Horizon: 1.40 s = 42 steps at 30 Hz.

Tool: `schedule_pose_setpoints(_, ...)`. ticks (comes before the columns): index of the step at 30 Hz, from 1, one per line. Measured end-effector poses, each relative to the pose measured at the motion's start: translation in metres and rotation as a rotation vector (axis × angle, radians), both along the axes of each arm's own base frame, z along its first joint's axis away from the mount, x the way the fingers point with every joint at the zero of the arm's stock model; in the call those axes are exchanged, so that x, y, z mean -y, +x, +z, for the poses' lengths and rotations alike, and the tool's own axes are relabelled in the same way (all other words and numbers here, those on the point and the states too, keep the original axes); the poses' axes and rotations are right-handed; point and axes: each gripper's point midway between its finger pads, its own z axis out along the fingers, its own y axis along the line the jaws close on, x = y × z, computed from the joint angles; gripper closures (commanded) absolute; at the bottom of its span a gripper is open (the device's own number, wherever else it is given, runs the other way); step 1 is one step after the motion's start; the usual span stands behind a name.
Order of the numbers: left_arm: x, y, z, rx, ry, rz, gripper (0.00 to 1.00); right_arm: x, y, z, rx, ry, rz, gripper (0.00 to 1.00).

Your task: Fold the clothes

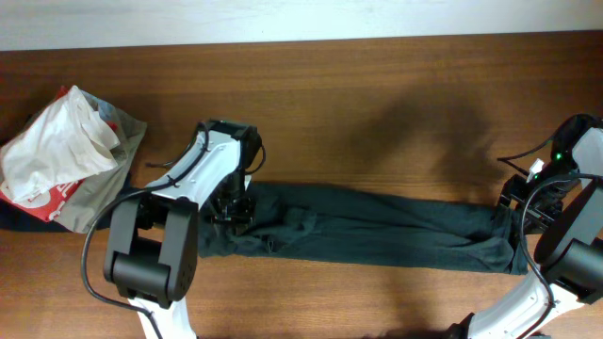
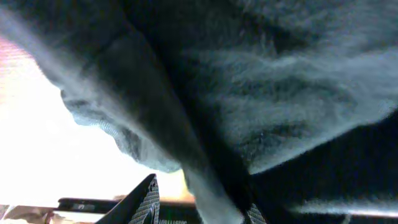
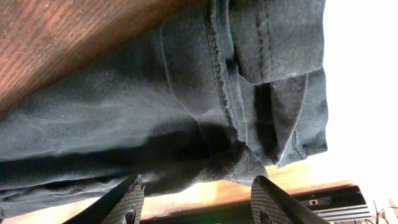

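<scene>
Dark grey trousers [image 1: 377,226] lie stretched in a long band across the wooden table [image 1: 377,104]. My left gripper [image 1: 233,209] is down on their left end. In the left wrist view the cloth [image 2: 261,93] fills most of the frame. A fold of it hangs between the spread fingers [image 2: 200,208], with a gap at the left finger. My right gripper [image 1: 516,215] is at the right end. In the right wrist view its fingers [image 3: 198,186] are wide apart, just short of the hemmed edge of the trousers [image 3: 155,112], with nothing between them.
A crumpled white and red plastic bag [image 1: 61,155] lies on a grey cloth at the table's left edge. The table's far edge runs along the top of the overhead view.
</scene>
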Motion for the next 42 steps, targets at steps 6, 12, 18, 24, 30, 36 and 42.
schedule_pose_setpoints(6, -0.001, 0.001, -0.040, 0.073, -0.007, 0.016, 0.31, -0.001, 0.001, 0.000, 0.004, 0.006, -0.004, 0.34)
schedule_pose_setpoints(12, 0.015, 0.039, -0.041, 0.243, -0.088, 0.017, 0.26, -0.002, 0.000, -0.017, 0.026, 0.001, 0.009, 0.30)
schedule_pose_setpoints(18, 0.014, 0.057, -0.044, 0.341, -0.136, 0.066, 0.22, -0.001, 0.012, -0.056, 0.181, -0.124, -0.019, 0.24)
schedule_pose_setpoints(24, -0.021, 0.153, -0.037, 0.705, -0.172, 0.190, 0.16, -0.030, 0.157, -0.041, 0.619, -0.198, 0.219, 0.12)
schedule_pose_setpoints(30, -0.021, 0.160, -0.005, 0.618, -0.195, 0.167, 0.01, 0.004, 0.160, 0.045, 0.573, -0.193, 0.340, 0.00)
schedule_pose_setpoints(36, -0.023, 0.139, -0.001, 0.523, -0.179, 0.166, 0.01, 0.009, 0.118, -0.042, 0.533, -0.158, 0.473, 0.02)
schedule_pose_setpoints(42, -0.022, 0.137, -0.001, 0.513, -0.184, 0.167, 0.01, -0.007, 0.118, -0.049, 0.570, -0.106, 0.489, 0.96)
